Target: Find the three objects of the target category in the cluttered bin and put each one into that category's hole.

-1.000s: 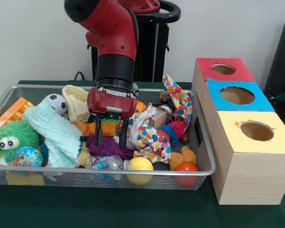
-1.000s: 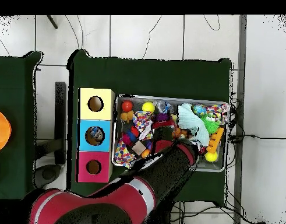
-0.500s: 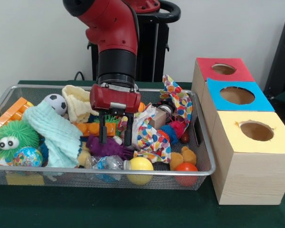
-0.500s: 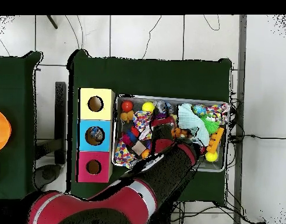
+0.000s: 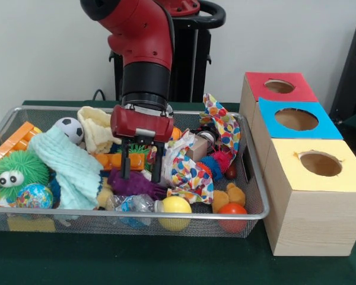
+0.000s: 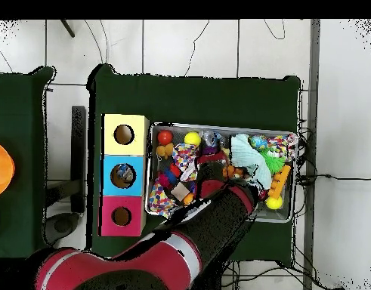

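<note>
Gripper [image 5: 141,169] jaws parted, empty, above purple spiky toy [image 5: 132,183]; mesh bin [image 5: 250,178] crowded edge to edge

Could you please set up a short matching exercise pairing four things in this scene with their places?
Things:
1. soccer ball
2. red-topped box
3. yellow ball
4. gripper

Places:
A. against the bin's near rim
B. over the purple spiky toy
C. farthest in the row of boxes
D. beside the cream cloth

Pairs: 1-D, 2-C, 3-A, 4-B
</note>
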`<state>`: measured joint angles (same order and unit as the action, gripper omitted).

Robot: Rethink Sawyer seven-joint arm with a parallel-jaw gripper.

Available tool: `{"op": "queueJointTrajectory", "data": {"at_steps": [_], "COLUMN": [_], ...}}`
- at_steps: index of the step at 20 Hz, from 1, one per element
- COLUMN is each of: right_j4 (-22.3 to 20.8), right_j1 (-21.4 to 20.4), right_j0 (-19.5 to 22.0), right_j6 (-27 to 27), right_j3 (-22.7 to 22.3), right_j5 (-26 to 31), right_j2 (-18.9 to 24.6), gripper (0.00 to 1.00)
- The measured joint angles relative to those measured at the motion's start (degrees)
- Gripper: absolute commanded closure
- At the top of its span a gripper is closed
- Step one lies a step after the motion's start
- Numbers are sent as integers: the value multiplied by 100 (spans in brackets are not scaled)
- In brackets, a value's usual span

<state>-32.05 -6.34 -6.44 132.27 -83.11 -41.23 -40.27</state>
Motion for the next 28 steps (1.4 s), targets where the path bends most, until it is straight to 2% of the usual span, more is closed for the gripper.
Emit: {"op": "queueJointTrajectory", "data": {"at_steps": [8,17,22,28], "right_j4": [-85,-75,66,539], "right_j1": [57,348,484,651], "right_j0": [-6,-4,-4,-4], "right_j6": [0,0,0,0], "right_j3": [0,41,65,75], "right_j5": [567,564,555,83], "right_j2": [-1,1,-2,-46], "gripper": [0,0,0,0]}}
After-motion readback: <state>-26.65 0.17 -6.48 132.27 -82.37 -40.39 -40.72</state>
